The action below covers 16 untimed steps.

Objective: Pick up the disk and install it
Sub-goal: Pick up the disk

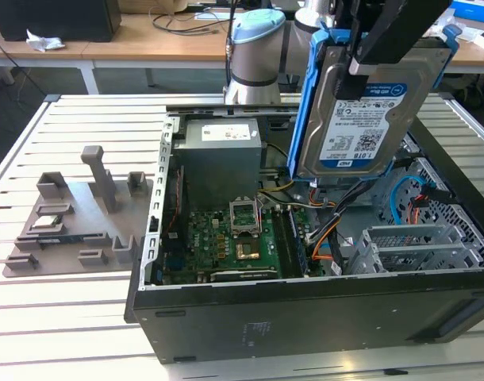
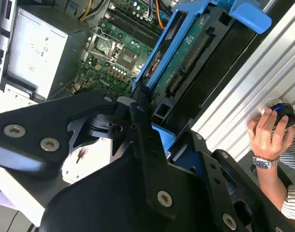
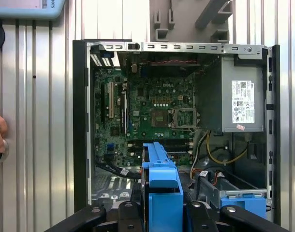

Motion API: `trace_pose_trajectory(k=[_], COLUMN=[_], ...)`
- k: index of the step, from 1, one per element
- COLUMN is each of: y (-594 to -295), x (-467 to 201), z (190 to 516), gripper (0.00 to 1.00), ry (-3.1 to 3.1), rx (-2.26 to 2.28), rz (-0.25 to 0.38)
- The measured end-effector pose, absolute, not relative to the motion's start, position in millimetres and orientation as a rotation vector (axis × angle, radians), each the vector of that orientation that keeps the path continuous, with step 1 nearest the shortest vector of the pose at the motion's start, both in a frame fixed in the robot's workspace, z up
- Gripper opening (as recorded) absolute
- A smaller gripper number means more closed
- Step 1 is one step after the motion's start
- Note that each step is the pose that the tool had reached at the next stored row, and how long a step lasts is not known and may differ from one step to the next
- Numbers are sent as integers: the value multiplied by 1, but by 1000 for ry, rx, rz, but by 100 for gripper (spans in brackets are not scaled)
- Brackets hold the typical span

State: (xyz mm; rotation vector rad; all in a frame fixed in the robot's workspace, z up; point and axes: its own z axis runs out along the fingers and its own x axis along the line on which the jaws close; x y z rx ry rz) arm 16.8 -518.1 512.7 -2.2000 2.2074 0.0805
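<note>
The disk, a silver hard drive with a blue-and-white label in a blue plastic carrier, hangs upright above the open computer case. My gripper comes down from above and is shut on it, one black finger lying across the labelled face. In the second wrist view the disk runs edge-on away from the gripper, its blue end tab at the far end. In the first wrist view the carrier's blue edge sits between the black fingers, over the case's drive area.
Inside the case lie the motherboard, a grey power supply, loose cables and a grey metal drive cage with a blue bracket. A grey fixture plate stands on the slatted table. A person's hand rests on a round knob.
</note>
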Motion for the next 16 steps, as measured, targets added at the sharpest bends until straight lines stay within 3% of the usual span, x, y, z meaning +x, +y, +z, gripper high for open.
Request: trace_pose_trajectory(k=[16], y=[-526], x=[39], z=[508], gripper=[37], ry=[2208], rx=[-2200], rz=[80])
